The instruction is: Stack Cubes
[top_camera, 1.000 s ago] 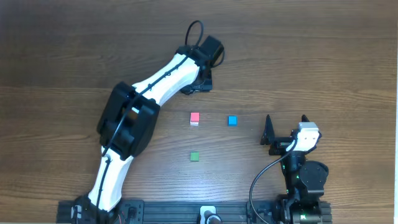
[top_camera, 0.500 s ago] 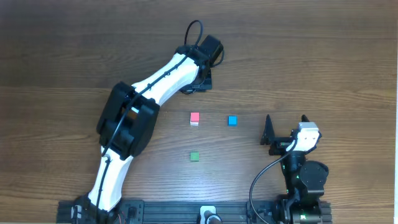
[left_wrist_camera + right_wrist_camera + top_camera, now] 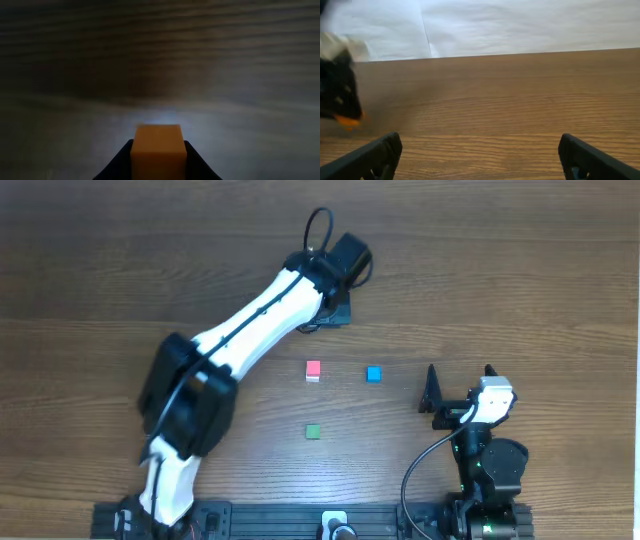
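Orange cube (image 3: pixel 158 142): matte, square-edged block; clamped between the dark fingers of left end effector (image 3: pixel 158 156), over far worktop (image 3: pixel 520 280).
Pink cube (image 3: pixel 313 369): small block, mid-worktop, nearer the bases than the orange.
Blue cube (image 3: pixel 373 373): beside pink, apart.
Green cube (image 3: pixel 312 432): closest to the bases, alone.
Right end effector (image 3: pixel 458 385): released, tapered black fingers spread wide.
Worktop: flat brown wood grain.

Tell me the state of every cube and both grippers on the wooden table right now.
small orange cube: clamped in the left gripper
left gripper: shut on the orange cube
right gripper: open, holding nothing
small pink cube: stacked on a white cube
small blue cube: alone on the table, unstacked
small green cube: alone on the table, unstacked
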`<state>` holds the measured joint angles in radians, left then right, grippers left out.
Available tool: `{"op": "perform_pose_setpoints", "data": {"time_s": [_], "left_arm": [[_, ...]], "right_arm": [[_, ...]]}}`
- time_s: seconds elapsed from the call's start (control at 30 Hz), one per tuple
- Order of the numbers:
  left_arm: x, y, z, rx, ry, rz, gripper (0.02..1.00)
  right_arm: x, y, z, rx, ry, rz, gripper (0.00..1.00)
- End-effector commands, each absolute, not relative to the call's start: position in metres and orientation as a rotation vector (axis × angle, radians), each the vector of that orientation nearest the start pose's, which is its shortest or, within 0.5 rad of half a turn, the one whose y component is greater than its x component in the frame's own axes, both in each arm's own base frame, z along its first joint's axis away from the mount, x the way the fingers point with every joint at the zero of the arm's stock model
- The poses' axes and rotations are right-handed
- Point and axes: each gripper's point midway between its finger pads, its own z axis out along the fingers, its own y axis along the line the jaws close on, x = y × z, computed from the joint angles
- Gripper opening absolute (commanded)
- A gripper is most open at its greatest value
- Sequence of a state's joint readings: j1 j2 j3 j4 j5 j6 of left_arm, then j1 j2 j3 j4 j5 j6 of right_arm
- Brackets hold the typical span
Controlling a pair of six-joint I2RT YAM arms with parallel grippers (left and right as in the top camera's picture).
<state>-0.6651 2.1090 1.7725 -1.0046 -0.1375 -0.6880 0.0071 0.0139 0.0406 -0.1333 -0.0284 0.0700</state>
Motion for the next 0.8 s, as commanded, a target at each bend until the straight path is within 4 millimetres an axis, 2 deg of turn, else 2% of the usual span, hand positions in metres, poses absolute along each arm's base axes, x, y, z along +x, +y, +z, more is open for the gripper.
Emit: {"op": "perform_pose_setpoints", "data": {"time_s": [0.03, 0.17, 0.33, 0.5, 0.8], "left_arm": [[0.358, -0.262, 0.126, -0.137, 2.787, -0.100, 0.156], [0.331, -0.258, 0.121, -0.159, 2.779, -0.119, 0.154], [0.301, -0.256, 0.093, -0.152, 2.798, -0.079, 0.159], [0.297, -0.252, 0.080, -0.149, 2.810, -0.063, 0.161], [0.294, -0.254, 0.074, -0.149, 2.836, -0.071, 0.161]], "right_arm": [[0.244, 0.006, 0.156, 0.025, 1.676, 0.077, 0.993], [0.244, 0.006, 0.156, 0.025, 1.676, 0.077, 0.991], [0.244, 0.006, 0.156, 0.025, 1.676, 0.077, 0.991], [0.244, 0.006, 0.156, 0.025, 1.676, 0.077, 0.991], [0.244, 0.006, 0.156, 0.025, 1.676, 0.077, 0.991]]}}
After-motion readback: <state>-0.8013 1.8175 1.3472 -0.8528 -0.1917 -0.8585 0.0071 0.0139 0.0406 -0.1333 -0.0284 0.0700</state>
